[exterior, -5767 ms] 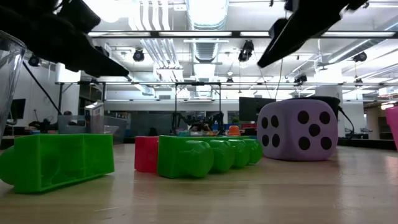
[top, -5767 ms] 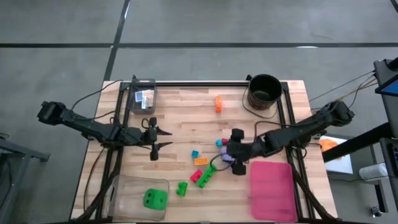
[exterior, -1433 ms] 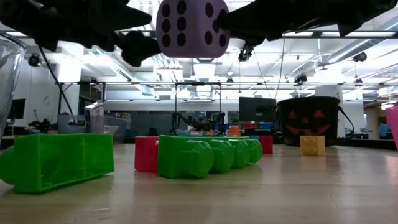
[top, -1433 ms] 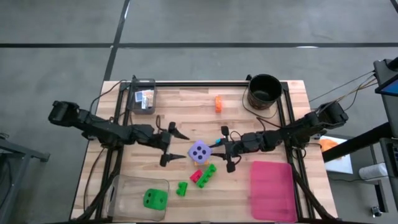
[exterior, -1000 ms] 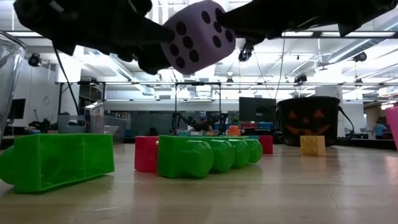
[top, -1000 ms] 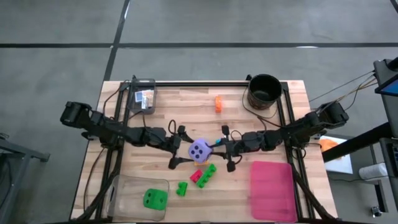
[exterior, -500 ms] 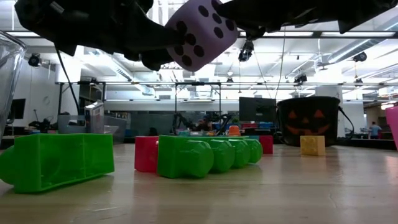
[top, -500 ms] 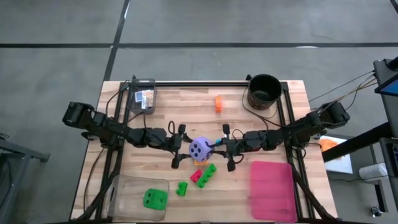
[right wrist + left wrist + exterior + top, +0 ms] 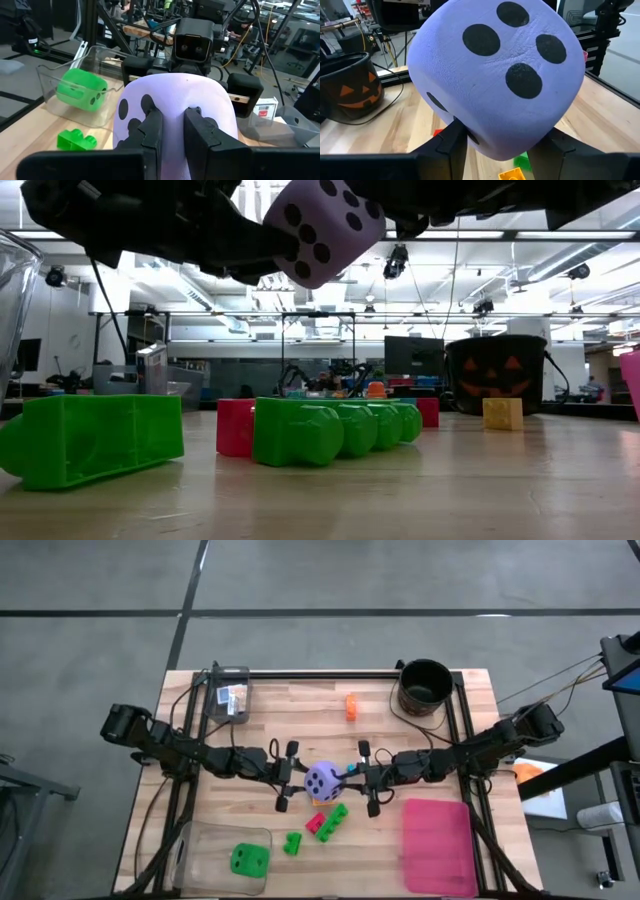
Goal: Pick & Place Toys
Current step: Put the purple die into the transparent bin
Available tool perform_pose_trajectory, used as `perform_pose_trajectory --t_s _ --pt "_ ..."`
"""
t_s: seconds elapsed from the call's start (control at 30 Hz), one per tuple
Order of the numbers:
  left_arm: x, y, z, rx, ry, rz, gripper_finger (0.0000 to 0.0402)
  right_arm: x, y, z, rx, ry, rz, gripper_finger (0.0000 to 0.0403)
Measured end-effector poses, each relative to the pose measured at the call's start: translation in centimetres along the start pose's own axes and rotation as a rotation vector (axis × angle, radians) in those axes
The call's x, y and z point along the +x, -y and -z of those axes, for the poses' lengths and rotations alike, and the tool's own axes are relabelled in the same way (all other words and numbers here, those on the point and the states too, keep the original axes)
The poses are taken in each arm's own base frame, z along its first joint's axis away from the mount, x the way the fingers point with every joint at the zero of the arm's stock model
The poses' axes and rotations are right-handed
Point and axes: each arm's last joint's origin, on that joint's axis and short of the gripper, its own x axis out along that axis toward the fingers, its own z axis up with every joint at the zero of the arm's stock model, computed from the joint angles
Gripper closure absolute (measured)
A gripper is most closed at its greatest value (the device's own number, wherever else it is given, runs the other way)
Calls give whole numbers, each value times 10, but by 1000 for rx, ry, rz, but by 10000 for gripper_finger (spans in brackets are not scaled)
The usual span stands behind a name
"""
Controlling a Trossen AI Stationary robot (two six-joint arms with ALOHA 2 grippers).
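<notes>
Purple foam die [image 9: 321,780] with black dots is held clear of the wooden tabletop [image 9: 300,720], near its middle, between the two tools. Right tool [image 9: 360,778] has its fingers [image 9: 151,131] pinched nearly together into the die's soft face, which bulges around them. Left tool [image 9: 289,777] meets the die from the opposite side; its fingers [image 9: 451,141] stand partly apart and bear against the die's underside and flank, so both tools have contact with the same die. In the low view the die [image 9: 322,229] hangs tilted, one corner down, well above the bricks below. Directly under it lies an orange brick [image 9: 318,801], mostly hidden. Just beside that, toward the near edge, a long green brick [image 9: 335,818] touches a red brick [image 9: 315,824], and a smaller green brick [image 9: 291,843] lies apart from them. A green die [image 9: 248,859] sits inside a clear plastic bin [image 9: 195,845] at the near left corner. A second clear bin [image 9: 228,675] at the far left corner contains small card packs [image 9: 234,695]. An orange block [image 9: 351,706] stands alone near the far edge. A black round bucket [image 9: 425,686] stands at the far right corner, and a flat pink tray [image 9: 440,845] lies at the near right, with nothing visible on it.
</notes>
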Motion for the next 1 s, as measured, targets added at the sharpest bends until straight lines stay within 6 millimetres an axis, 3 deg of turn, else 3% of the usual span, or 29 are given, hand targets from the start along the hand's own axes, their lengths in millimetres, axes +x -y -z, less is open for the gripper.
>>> perform_pose_trajectory --t_s 0.37,0.73,0.87,1.0 --pt "0 0 0 12 4 11 244 0 0 -1 3 22 4 353" --pt "-1 1 -4 16 43 48 270 -2 0 -12 35 114 9 119" --pt "-1 2 -5 16 57 72 277 -3 -1 -15 17 140 9 75" --pt "-1 2 -7 16 73 80 279 -3 -2 -17 12 167 10 62"
